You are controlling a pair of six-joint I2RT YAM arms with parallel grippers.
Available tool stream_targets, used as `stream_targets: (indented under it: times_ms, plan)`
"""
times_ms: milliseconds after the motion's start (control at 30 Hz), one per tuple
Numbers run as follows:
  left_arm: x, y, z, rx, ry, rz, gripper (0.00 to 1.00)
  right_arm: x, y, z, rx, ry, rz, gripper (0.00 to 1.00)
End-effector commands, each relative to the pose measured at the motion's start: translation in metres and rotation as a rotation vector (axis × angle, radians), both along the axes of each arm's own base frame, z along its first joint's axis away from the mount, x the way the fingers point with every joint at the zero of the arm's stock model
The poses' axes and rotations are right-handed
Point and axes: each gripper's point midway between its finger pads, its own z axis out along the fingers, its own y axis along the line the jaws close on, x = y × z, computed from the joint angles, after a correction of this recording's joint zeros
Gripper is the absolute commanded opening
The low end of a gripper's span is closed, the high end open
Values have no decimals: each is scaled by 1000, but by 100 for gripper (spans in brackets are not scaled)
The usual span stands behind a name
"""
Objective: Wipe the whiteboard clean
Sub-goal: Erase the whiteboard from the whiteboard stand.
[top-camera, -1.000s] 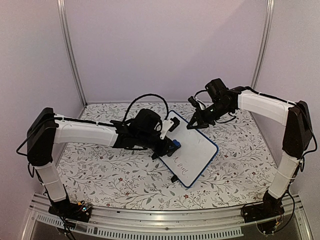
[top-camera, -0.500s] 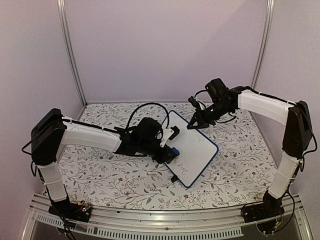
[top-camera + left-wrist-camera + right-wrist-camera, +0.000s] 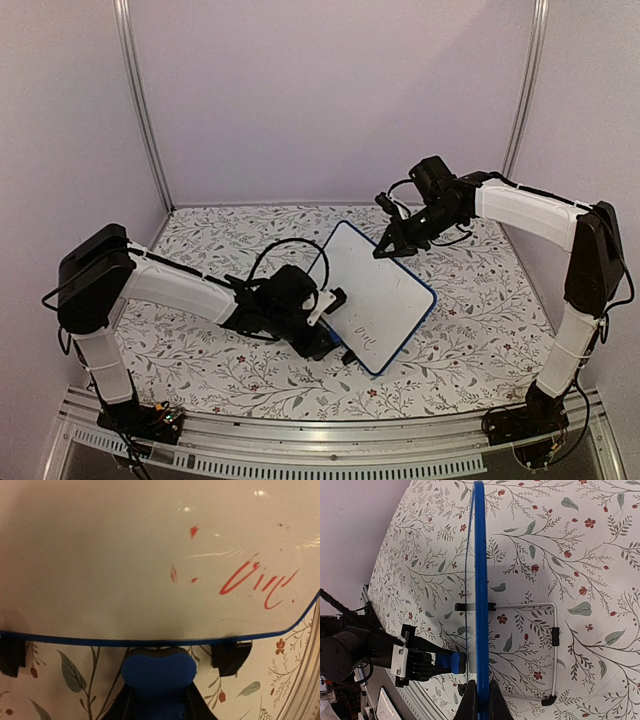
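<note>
The left gripper (image 3: 322, 343) has slid toward the near edge of the tabletop (image 3: 200, 350), carrying the eraser (image 3: 159, 672) down off the writing face; the board (image 3: 385, 290) and the right gripper (image 3: 480, 700) sit where they were. The left gripper is clamped on the eraser, which now lies just below the board's lower frame, between its two feet (image 3: 230, 657). The right gripper is pinched on the opposite, upper frame edge. The board stands mid-tabletop, feet down, apparently leaning back on a wire stand (image 3: 554, 630). Red writing (image 3: 255, 582) is left near one end, with a few flecks nearer the middle. The main risk is on the return stroke: coming up from under the rim, the eraser may catch the frame or a foot and shove the board, twisting it in the right gripper's thin pinch or skidding its feet. A straight stroke back up would also miss the writing, which lies off to the side of the eraser's line. Seen from above, the board's long axis runs diagonally from far-left to near-right, its face turned toward the left arm.
</note>
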Motion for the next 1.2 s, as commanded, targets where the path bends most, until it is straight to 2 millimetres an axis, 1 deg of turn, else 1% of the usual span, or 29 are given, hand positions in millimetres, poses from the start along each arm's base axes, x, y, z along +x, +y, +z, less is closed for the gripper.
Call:
stream_targets:
  times_ms: [0,67,167,267,333,400,467,533,633,1000,1167]
  plan:
    - [9,-2,27,-17,-77,16,0,-23,-2,-35,-103,105,32,0]
    - [19,-9,46,-49,-118,17,0,-23,-2,-35,-103,105,32,0]
    - [29,-25,72,-107,-169,-10,0,-24,-2,-36,-106,106,33,0]
    - [34,-41,85,-141,-200,-52,0,-24,-2,-36,-105,105,33,0]
    - [39,-49,85,-137,-212,-63,0,-24,-2,-35,-105,105,32,0]
    - [44,-53,79,-121,-215,-70,0,-24,-3,-35,-105,103,31,0]
    - [45,-53,68,-105,-208,-77,0,-24,-3,-35,-106,102,31,0]
    - [46,-50,56,-86,-194,-74,0,-24,-4,-35,-108,100,30,0]
    - [41,-43,41,-60,-165,-69,0,-25,-4,-34,-107,100,30,0]
    - [3,-17,-8,2,-19,-69,0,-23,-2,-37,-103,106,34,0]
    - [-3,-5,-23,40,16,-46,0,-24,-1,-38,-104,111,36,0]
